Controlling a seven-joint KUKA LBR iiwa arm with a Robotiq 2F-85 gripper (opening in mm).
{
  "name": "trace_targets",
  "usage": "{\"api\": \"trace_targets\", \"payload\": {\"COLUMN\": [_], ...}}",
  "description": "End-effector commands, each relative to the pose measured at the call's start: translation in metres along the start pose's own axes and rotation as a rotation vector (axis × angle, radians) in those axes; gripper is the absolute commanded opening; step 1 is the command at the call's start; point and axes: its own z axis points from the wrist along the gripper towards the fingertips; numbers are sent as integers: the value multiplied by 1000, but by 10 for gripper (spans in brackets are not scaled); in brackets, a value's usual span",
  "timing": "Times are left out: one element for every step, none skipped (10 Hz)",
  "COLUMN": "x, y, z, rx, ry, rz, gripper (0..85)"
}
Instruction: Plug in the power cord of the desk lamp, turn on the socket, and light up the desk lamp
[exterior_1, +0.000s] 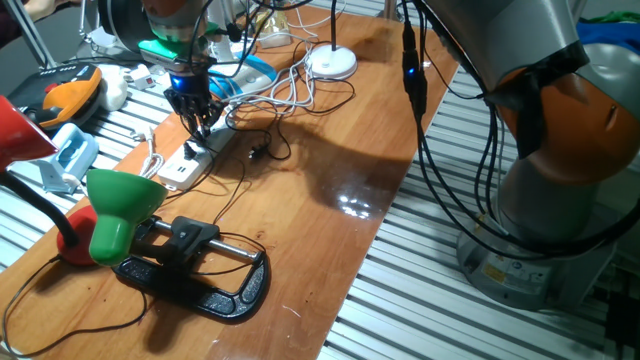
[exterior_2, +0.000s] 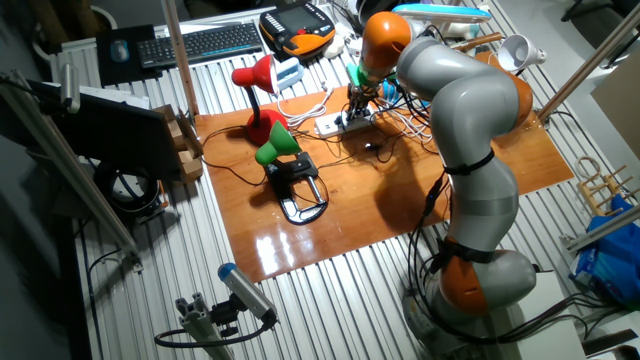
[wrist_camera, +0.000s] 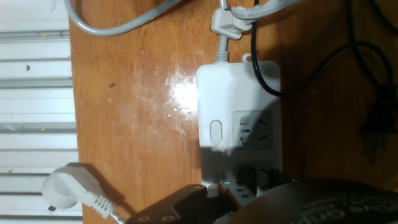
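Note:
The socket is a flat white power strip lying on the wooden table, with an oval switch beside an empty outlet. The same socket sits at the table's far side. My gripper hangs just above its middle, fingers pointing down; only dark parts of it show at the bottom of the hand view. The green desk lamp is held in a black clamp. Its thin black cord runs to the socket; the black plug lying loose on the table beside the socket is on another cord.
A red lamp stands at the left. A white round lamp base and tangled white cables lie behind the socket. A loose white plug rests at the table's edge. A black cord crosses the socket's corner.

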Motion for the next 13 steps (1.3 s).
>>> {"api": "trace_targets", "payload": {"x": [0, 0, 0, 0, 0, 0, 0, 0, 1, 1, 1, 1, 1], "y": [0, 0, 1, 1, 1, 1, 0, 1, 1, 1, 1, 1, 1], "z": [-3, -6, -7, -8, -8, -7, -7, -7, -6, -5, -5, -4, -4], "rx": [0, 3, 5, 6, 8, 3, -9, -8, -8, -8, -11, -14, -15], "ry": [-5, -8, -8, -9, -9, -8, -7, -8, -8, -8, -8, -10, -12], "rz": [-5, -11, -18, -27, -41, -47, -45, -44, -44, -44, -45, -45, -45], "gripper": [340, 340, 340, 340, 340, 170, 0, 0, 0, 0, 0, 0, 0]}}
